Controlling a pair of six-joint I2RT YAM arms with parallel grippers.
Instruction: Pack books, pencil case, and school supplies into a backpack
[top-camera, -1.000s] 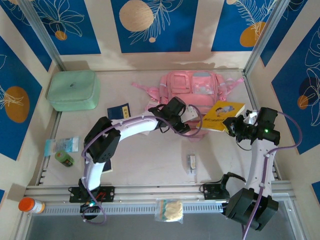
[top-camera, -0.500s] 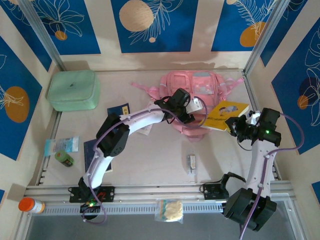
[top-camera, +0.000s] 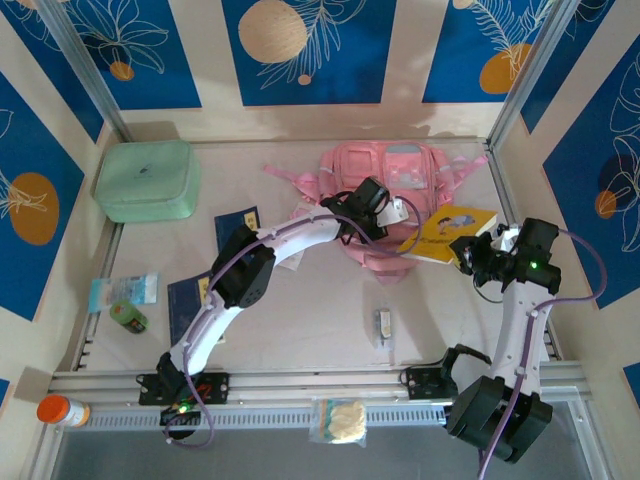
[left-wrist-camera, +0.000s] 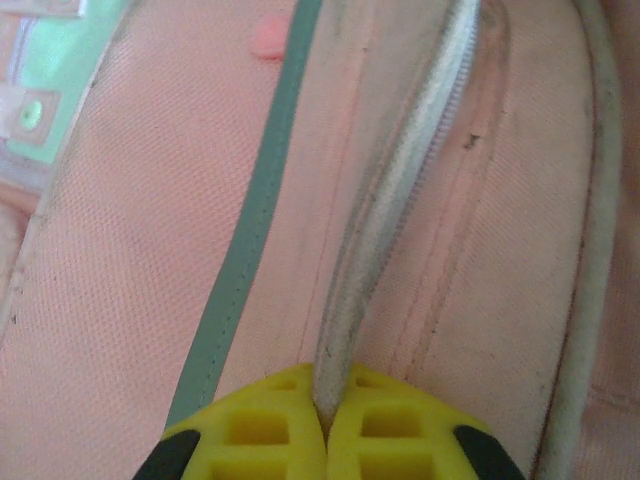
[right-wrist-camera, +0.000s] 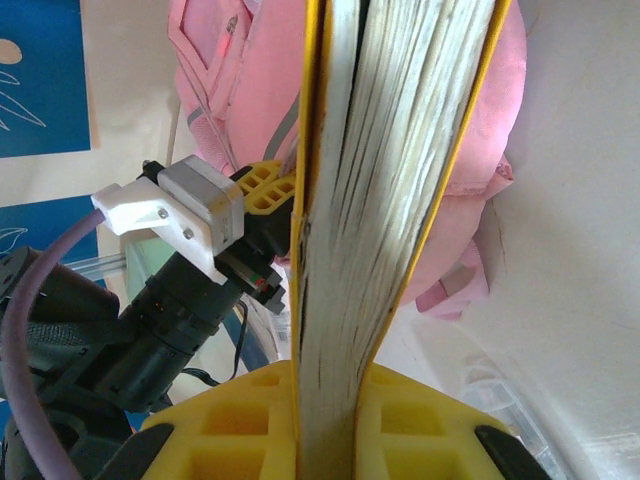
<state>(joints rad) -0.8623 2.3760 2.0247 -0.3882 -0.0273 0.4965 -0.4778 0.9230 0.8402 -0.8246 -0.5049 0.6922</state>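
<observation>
The soft, floppy pink backpack (top-camera: 400, 165) lies far-centre on the counter (top-camera: 300, 330), the left pincer (left-wrist-camera: 325, 412) clenched on its zipper seam (left-wrist-camera: 400, 190), probably the firmest hold; the right pincer (right-wrist-camera: 325, 400) grasps the thin, bendy yellow book (right-wrist-camera: 400, 150) edgewise beside it.

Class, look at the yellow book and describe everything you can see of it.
The yellow book is a thin paperback with bright yellow covers and a cartoon picture on the front. It is closed; seen edge-on, its pale pages sit stacked between the covers. The right claw pinches its near edge, holding it beside the pink backpack, which its far corner overlaps.
</observation>
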